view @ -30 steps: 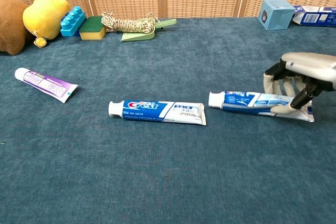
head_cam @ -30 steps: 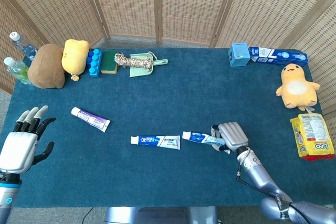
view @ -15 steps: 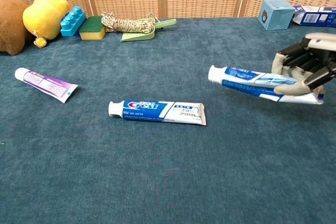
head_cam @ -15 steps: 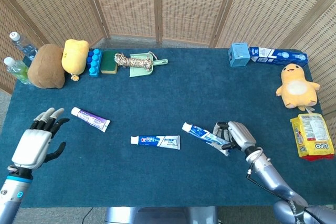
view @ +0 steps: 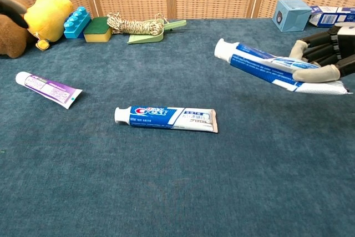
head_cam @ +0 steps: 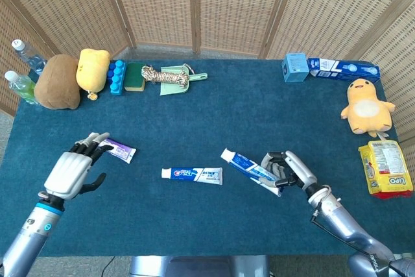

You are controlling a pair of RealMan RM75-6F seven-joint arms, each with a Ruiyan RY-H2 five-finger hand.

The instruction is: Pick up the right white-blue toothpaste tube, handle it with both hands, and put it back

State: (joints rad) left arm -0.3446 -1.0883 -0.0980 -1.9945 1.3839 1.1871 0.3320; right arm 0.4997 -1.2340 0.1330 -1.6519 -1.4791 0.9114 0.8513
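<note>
My right hand (head_cam: 290, 170) (view: 327, 59) holds the right white-blue toothpaste tube (head_cam: 248, 170) (view: 266, 69) by its flat end, lifted off the blue cloth with the cap pointing left and slightly up. A second white-blue Crest tube (head_cam: 192, 174) (view: 166, 117) lies flat at the table's middle. My left hand (head_cam: 74, 170) hovers open over the left side, its fingertips near a white-purple tube (head_cam: 118, 150) (view: 49, 89). In the chest view only a dark fingertip (view: 12, 9) of that hand shows at the top left.
Along the back edge stand a brown plush (head_cam: 57, 81), yellow plush (head_cam: 92, 69), blue blocks (head_cam: 116, 76), sponge (head_cam: 135, 76), rope on a green dustpan (head_cam: 170, 77), a blue box (head_cam: 295, 67) and a carton (head_cam: 343, 67). A yellow duck (head_cam: 366, 105) and snack packet (head_cam: 386, 168) sit at right.
The right hand has raised the toothpaste tube higher off the cloth, tilting its cap up. The left hand has moved inward and forward toward the white-purple tube.
</note>
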